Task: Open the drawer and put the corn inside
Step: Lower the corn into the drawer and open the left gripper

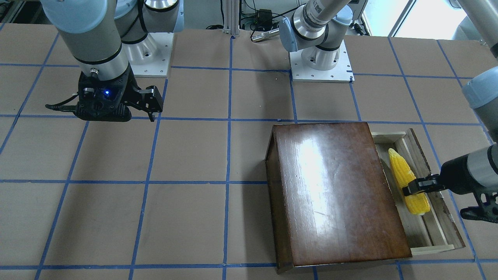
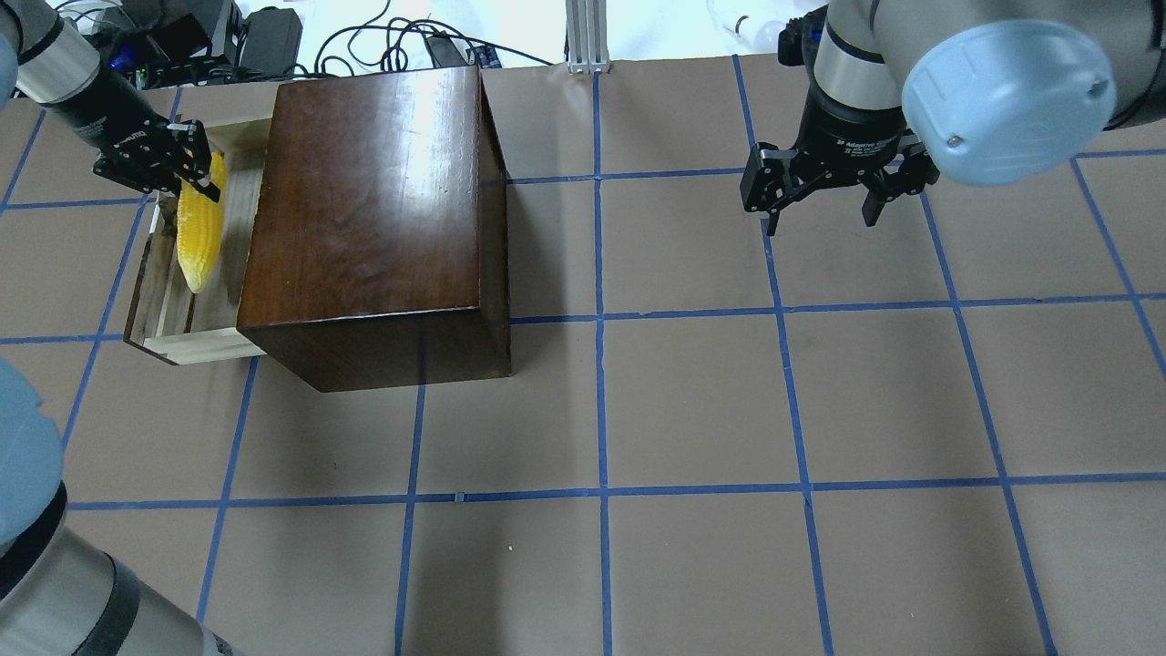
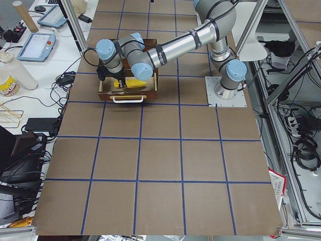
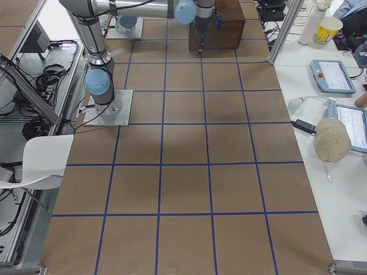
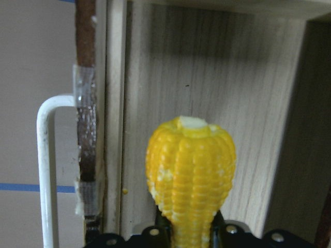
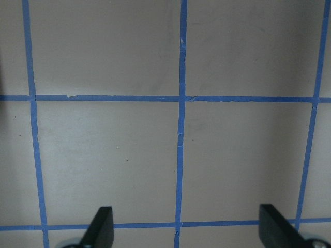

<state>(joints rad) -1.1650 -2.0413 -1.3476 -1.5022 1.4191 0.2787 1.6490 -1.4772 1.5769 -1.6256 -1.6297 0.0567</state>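
- Inside the open drawer (image 2: 205,347), beside the box (image 2: 364,200): corn (image 2: 199,232), long axis parallel to the drawer front, tapered tip toward the robot's base.
- Left pincer (image 2: 196,178): clamped on the corn, toward its blunt end.
- Right pincer (image 2: 820,219): spread wide above the tabletop (image 2: 692,401), well apart from the box.

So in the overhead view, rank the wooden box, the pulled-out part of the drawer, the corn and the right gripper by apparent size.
1. wooden box, largest
2. drawer, its pulled-out part
3. right gripper
4. corn, smallest
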